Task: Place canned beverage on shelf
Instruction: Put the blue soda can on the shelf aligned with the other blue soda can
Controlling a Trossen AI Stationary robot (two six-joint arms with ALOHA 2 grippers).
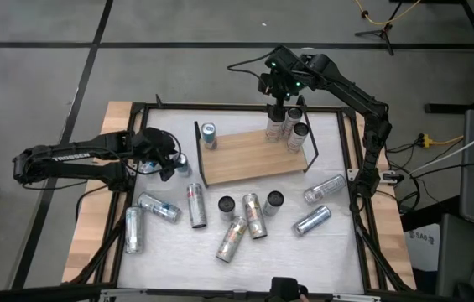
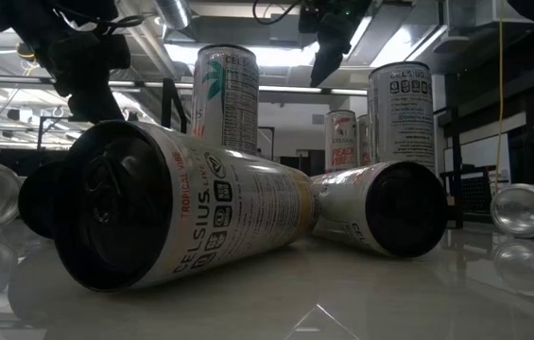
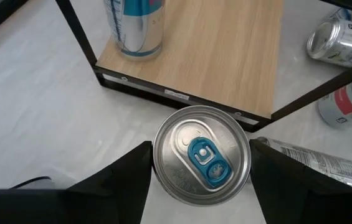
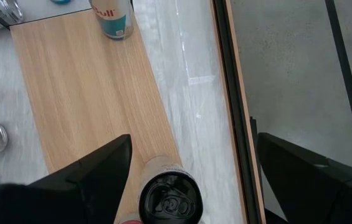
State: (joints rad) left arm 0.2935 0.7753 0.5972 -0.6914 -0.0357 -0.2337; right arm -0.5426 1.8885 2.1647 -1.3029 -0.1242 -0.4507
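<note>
The shelf (image 1: 253, 158) is a light wooden board with black wire ends, lying mid-table. A blue-and-silver can (image 1: 209, 134) stands at its far left corner, and three cans (image 1: 289, 128) stand together at its far right end. My left gripper (image 1: 174, 164) is just off the shelf's left end, shut on an upright silver can with a blue tab (image 3: 202, 163). My right gripper (image 1: 288, 99) hangs open above the three cans. In the right wrist view a black-topped can (image 4: 169, 199) stands below and between its fingers, untouched. My left gripper pinches the silver can between its two fingers, one on each side of the wall just under the top rim (image 3: 156, 163). The fingers come slanting down from the table's left. The can stays upright, top up. Its base is hidden, so whether it rests on the table does not show.
Several cans lie on the white tabletop on the near side of the shelf (image 1: 245, 225), with two upright dark-topped ones (image 1: 226, 204) among them. More lie at the near left (image 1: 133, 228) and at the right (image 1: 325, 187). A black frame (image 1: 362, 214) rims the table.
</note>
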